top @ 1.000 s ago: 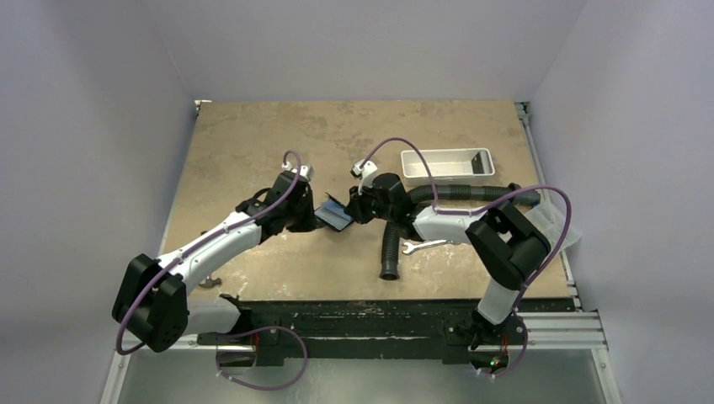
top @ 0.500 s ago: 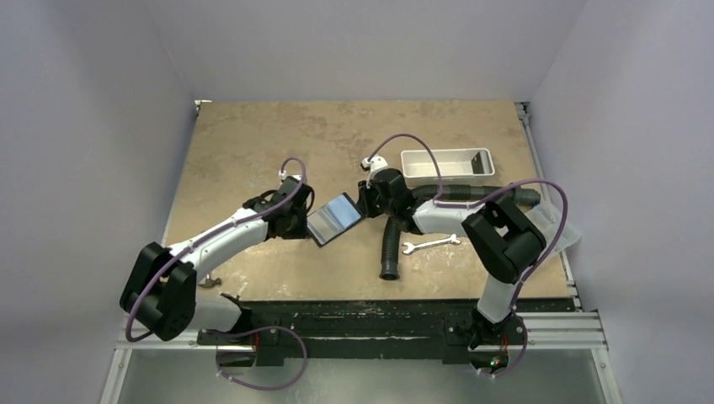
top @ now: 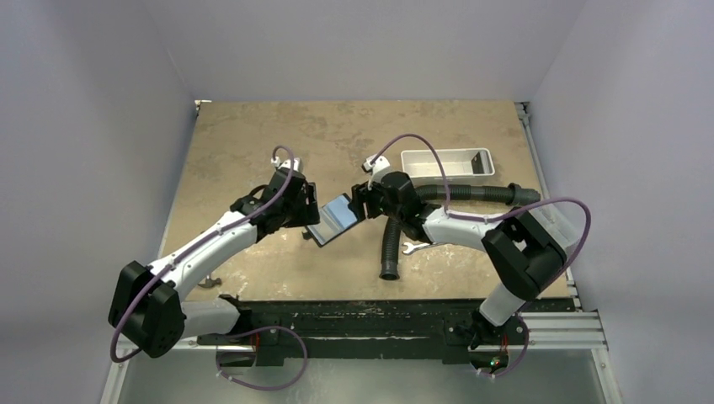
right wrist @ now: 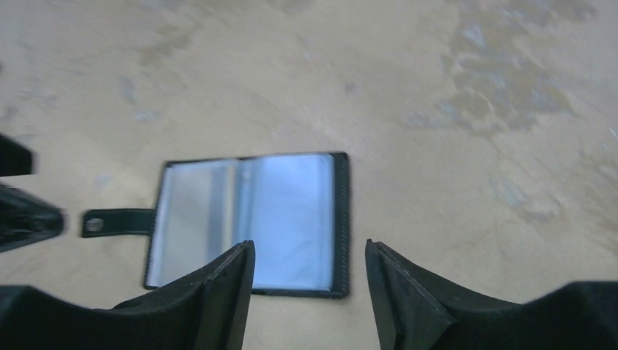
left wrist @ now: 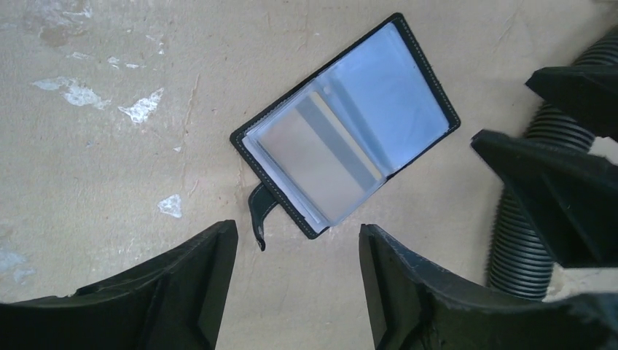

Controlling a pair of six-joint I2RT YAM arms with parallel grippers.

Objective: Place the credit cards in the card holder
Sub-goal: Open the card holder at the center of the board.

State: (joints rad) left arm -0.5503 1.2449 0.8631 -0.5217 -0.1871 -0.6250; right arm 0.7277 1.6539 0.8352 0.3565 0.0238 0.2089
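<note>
Card holder [top: 337, 218]: lies open and flat on the table [top: 253, 143] between my left gripper [left wrist: 296, 237] and right gripper [right wrist: 310, 251], both spread and empty, long axis running gripper to gripper, strap [left wrist: 260, 211] toward my left, neither clearly nearer.

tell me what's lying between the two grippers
The card holder, open and flat on the table. The top view shows it between the left gripper and right gripper, both open.
</note>
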